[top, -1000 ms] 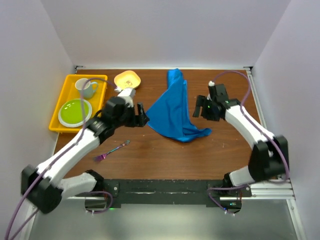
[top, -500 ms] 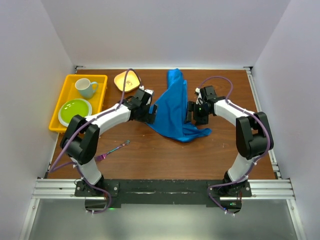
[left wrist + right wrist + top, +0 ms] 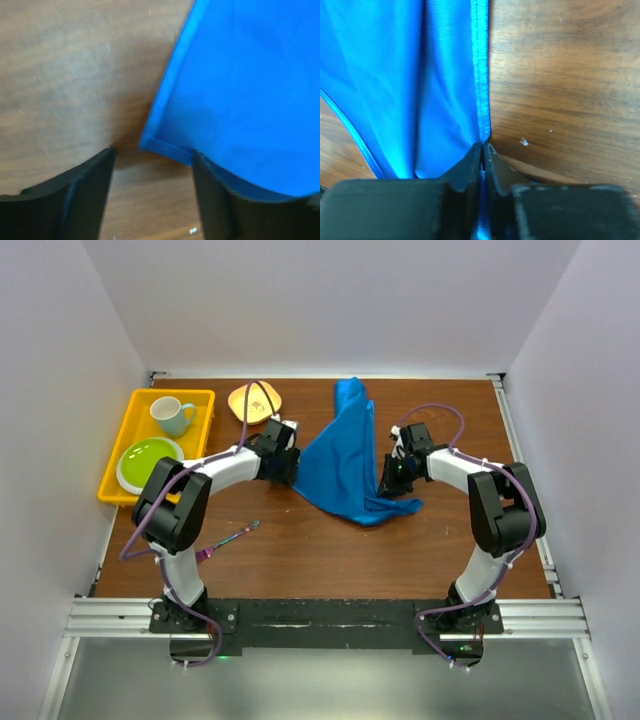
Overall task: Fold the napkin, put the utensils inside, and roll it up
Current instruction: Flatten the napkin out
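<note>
– At the right gripper [image 3: 482, 150]: fingers pinched together on the napkin [image 3: 445, 75] hem, right edge. Left side?
– Left gripper [image 3: 152, 160] stands apart, straddling the left corner, not yet clamped. Cloth lies rumpled at the middle of the table [image 3: 300, 550], between both arms.
– Handling?
– Soft, light, limp; probably slippery. Take hems and corners.

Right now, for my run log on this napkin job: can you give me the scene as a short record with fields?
napkin: blue, rumpled, mid-table
right gripper: shut on napkin's right hem
left gripper: open, napkin's left corner between its fingers
utensil: lying on the table, near left, untouched
tray: yellow, far left, holds mug and green plate
</note>
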### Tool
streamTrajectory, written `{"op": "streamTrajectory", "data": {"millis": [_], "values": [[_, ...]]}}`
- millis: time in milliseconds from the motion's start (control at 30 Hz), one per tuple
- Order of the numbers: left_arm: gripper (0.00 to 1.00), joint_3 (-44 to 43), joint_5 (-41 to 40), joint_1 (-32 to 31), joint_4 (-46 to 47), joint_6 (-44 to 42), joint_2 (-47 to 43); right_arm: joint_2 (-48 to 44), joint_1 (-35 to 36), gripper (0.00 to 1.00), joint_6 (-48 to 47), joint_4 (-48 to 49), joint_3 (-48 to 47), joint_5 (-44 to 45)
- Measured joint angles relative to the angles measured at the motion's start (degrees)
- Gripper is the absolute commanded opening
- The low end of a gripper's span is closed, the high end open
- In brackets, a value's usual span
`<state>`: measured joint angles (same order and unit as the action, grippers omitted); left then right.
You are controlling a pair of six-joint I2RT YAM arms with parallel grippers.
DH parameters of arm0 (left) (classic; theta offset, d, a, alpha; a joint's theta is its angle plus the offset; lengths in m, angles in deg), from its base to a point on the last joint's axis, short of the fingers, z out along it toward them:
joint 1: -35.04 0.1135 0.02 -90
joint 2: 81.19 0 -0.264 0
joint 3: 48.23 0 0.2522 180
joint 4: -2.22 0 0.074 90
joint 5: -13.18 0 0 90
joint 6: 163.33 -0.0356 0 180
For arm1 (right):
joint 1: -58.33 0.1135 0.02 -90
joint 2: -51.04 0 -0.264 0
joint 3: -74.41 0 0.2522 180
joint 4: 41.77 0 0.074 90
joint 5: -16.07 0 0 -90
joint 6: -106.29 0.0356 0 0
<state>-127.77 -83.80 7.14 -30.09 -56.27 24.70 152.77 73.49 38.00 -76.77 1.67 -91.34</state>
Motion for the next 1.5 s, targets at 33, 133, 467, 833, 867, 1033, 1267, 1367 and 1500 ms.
{"op": "streamTrajectory", "data": {"millis": [33,133,467,833,867,1033,1267,1367,1500], "values": [[0.38,0.0,0.4,0.4,0.9,0.2,0.0,0.0,0.0,0.0,0.3,0.3,0.3,0.1],[0.0,-0.2,0.9,0.9,1.7,0.2,0.0,-0.5,0.0,0.0,1.3,0.3,0.4,2.4],[0.0,7.7,-4.0,0.8,1.7,6.4,-9.6,-10.4,-0.2,0.0,5.9,-3.2,1.2,24.5],[0.59,36.1,7.8,-3.5,3.4,19.3,-41.6,-23.6,-0.4,0.14,11.5,-5.8,9.0,42.7],[0.67,37.5,9.3,-3.8,3.3,19.9,-43.3,-24.0,-0.6,0.34,11.5,-5.9,9.1,43.9],[0.84,37.2,12.5,-4.5,-0.5,20.2,-50.0,-16.1,-1.9,0.79,6.2,-5.7,2.8,44.4],[0.71,22.5,11.9,-4.5,-0.4,18.7,-44.2,5.4,-2.0,0.78,-1.2,-3.7,-20.7,35.7],[0.67,16.8,13.1,-4.5,3.5,18.0,-36.6,13.5,-2.0,0.66,-3.0,-2.5,-28.7,32.6],[0.61,14.1,15.0,-4.5,8.6,17.7,-27.4,21.5,-2.0,0.55,-5.0,-2.1,-35.0,30.6]]}}
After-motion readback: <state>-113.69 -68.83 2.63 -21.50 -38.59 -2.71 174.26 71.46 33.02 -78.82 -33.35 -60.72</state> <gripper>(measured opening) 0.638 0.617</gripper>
